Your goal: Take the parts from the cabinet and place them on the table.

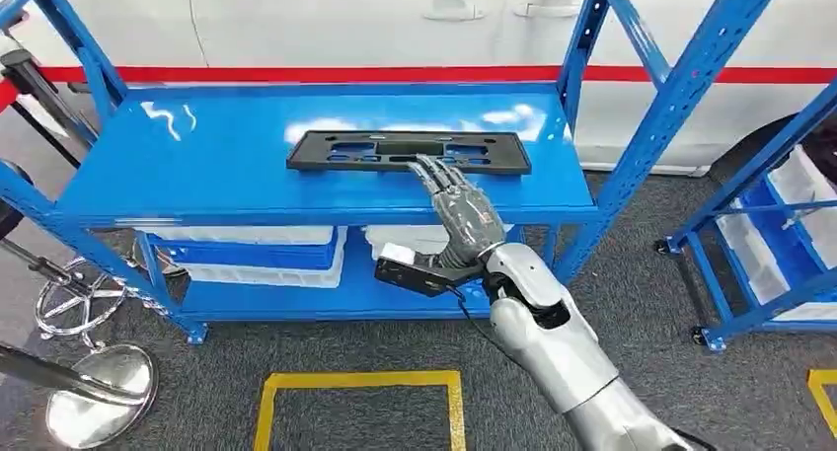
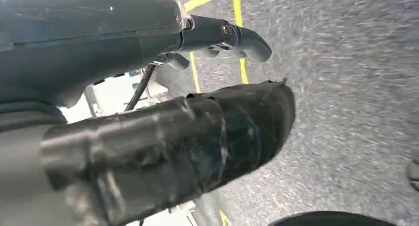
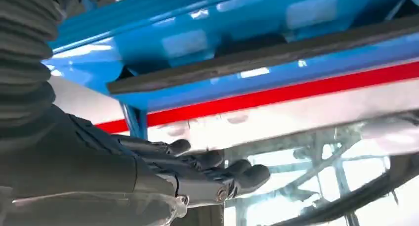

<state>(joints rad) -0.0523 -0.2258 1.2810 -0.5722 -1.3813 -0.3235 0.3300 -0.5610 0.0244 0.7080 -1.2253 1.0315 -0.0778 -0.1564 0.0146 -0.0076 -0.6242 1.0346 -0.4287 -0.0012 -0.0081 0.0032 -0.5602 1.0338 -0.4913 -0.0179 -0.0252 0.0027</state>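
On the shelf: from the head view, a flat black plastic frame [image 1: 408, 152], long, rectangular and slotted, lies on the glossy blue metal rack [image 1: 197, 165].
Right hand: the right hand [image 1: 457, 206] reaches forward, fingers extended and apart, tips at the frame's near edge, gripping nothing.
Floor: coarse grey carpet [image 1: 681, 372] with yellow tape.
Left wrist view: the left hand [image 2: 217, 38] hangs over the carpet, fingers loosely apart, empty.
Right wrist view: dark fingers [image 3: 207, 161] straight, beside the frame's thin matte edge [image 3: 257, 60].

Bright, even light from above; white glare patches lie on the glossy blue metal shelf top [image 1: 227, 160]. Left wrist view's grey speckled carpet floor [image 2: 346, 87] is motion-blurred; right wrist view is soft.
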